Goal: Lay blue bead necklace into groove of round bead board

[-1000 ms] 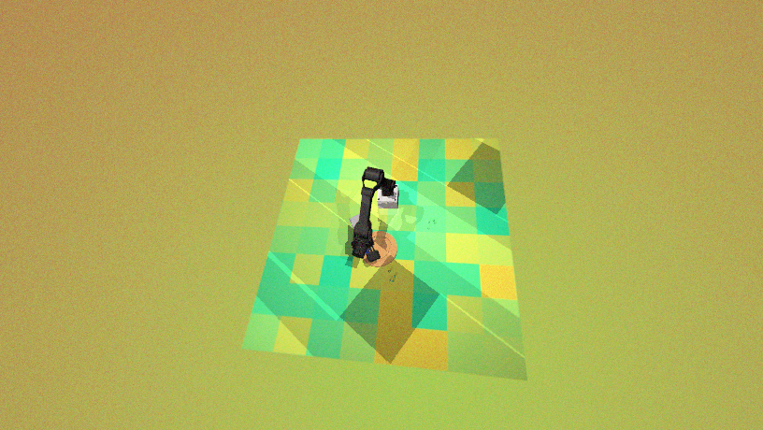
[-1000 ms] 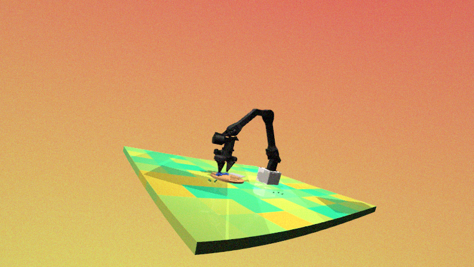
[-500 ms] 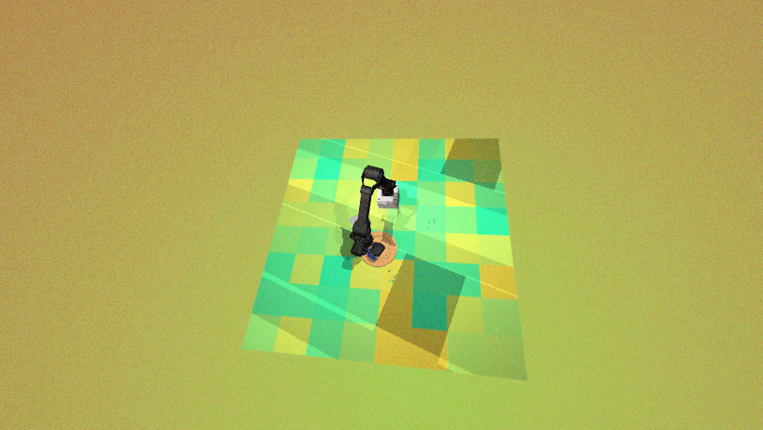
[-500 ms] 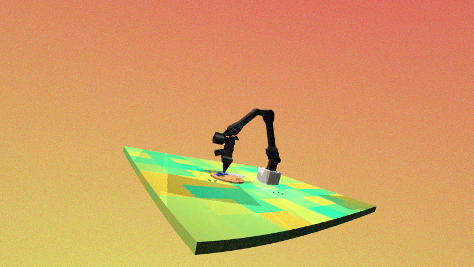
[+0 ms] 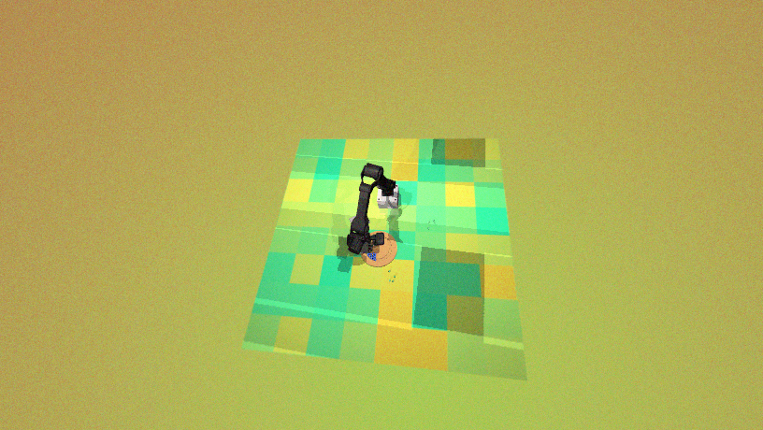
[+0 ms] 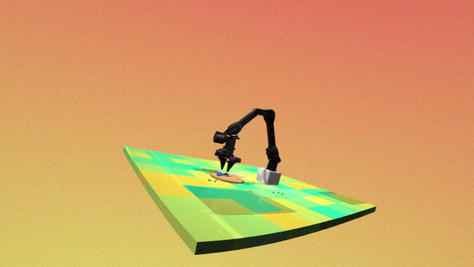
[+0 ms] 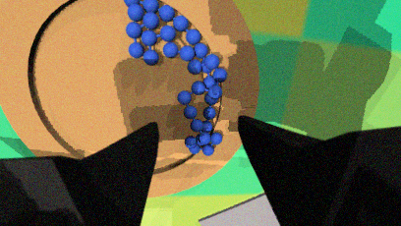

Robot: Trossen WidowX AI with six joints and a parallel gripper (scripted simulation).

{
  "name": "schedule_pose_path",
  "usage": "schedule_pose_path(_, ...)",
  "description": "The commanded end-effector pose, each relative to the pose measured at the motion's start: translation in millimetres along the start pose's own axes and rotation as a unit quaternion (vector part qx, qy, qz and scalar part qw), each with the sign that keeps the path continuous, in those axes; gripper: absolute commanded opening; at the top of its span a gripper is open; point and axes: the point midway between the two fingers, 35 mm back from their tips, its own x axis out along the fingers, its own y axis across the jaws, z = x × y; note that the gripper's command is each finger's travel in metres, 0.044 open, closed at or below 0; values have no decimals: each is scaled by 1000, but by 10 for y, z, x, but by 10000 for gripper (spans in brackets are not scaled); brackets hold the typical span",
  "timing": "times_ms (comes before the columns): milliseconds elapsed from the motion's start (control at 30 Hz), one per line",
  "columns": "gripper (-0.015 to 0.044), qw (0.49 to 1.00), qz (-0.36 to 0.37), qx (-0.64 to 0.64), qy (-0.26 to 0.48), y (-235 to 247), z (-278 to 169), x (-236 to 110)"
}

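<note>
The blue bead necklace [image 5: 371, 256] [image 6: 219, 173] [image 7: 150, 21] lies bunched on one side of the round bead board [image 5: 390, 257] [image 6: 233, 179] [image 7: 74, 98]. In the wrist view, part of it runs along the dark groove [image 7: 32, 74]; several beads lie inside the ring, in a clump at the top and in a loop and small clump lower down. My gripper [image 6: 225, 170] [image 7: 199, 126] is partly open with nothing between its fingers. It hangs a little above the board, and the lower clump of beads shows between the fingertips in the wrist view. The arm covers part of the board in the top view.
A flat grey piece [image 6: 237, 175] [image 7: 241, 211] lies beside the board. Small green bits [image 5: 394, 276] [image 6: 215, 181] lie near the board's other side. More small dark bits [image 6: 278, 192] lie in front of the white robot base [image 5: 388, 198] [image 6: 268, 176].
</note>
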Motion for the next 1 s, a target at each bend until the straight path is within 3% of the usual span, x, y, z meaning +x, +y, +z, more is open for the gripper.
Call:
schedule_pose_path(0, 250, 923, -3, -385, -3, -109, -172, -129)
schedule_pose_path(367, 250, 811, -4, -586, -2, -142, -235, -158)
schedule_pose_path(967, 250, 808, -4, -589, -2, -142, -236, -159)
